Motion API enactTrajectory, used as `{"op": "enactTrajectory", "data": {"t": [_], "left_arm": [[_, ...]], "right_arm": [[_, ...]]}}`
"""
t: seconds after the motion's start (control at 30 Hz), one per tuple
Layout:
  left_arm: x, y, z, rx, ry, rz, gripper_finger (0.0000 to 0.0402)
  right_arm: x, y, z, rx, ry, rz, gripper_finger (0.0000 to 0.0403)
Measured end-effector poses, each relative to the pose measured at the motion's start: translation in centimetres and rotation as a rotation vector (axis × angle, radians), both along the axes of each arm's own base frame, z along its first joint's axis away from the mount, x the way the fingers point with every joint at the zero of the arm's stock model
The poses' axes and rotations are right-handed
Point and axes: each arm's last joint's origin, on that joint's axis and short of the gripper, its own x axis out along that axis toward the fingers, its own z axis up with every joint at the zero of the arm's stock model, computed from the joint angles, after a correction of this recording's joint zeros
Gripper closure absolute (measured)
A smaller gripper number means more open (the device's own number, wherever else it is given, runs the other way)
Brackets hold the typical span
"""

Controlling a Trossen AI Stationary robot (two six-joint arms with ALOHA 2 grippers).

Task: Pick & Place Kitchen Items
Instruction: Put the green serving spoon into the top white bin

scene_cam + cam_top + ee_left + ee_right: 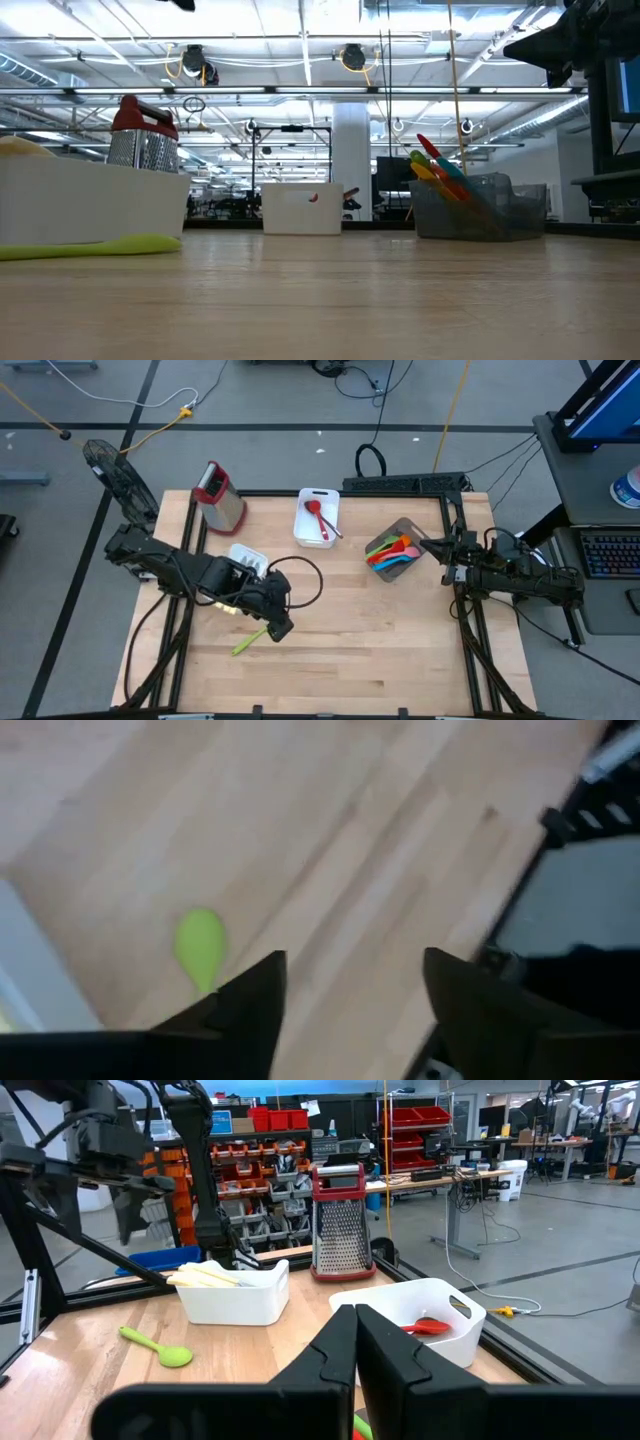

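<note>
The table (330, 650) carries 3 bins: a white bin (245, 560) at the left, a second white bin (318, 517) holding a red spoon (316, 512), and a grey bin (400, 550) of coloured utensils. The box grater (220, 495) stands near the far left corner. The left gripper (278, 628) hovers with fingers spread and empty, directly above the green spoon (250, 641), which lies flat on open wood. Judged step: pick approach. The next move calls for descent and closing on the handle. Open room surrounds the spoon; the front edge is well apart. The right gripper (355, 1335), fingers pressed together, waits at the right edge.
</note>
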Motion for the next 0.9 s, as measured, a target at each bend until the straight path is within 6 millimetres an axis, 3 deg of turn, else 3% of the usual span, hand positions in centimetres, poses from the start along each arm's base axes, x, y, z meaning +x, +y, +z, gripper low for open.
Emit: {"op": "enactTrajectory", "data": {"t": [0.2, 0.43, 0.9], "left_arm": [[-0.1, -0.3, 0.0, 0.114, -0.043, 0.027, 0.0083], [-0.3, -2.4, -0.7, 0.199, -0.051, -0.039, 0.0038], [2.0, -5.5, -10.1, 0.259, 0.432, -0.144, 0.0030]], "right_arm": [[0.0, 0.0, 0.0, 0.000, 0.000, 0.000, 0.0399], [0.0, 0.0, 0.0, 0.000, 0.000, 0.000, 0.0399], [0.0, 0.0, 0.0, -0.001, 0.001, 0.000, 0.0399]]}}
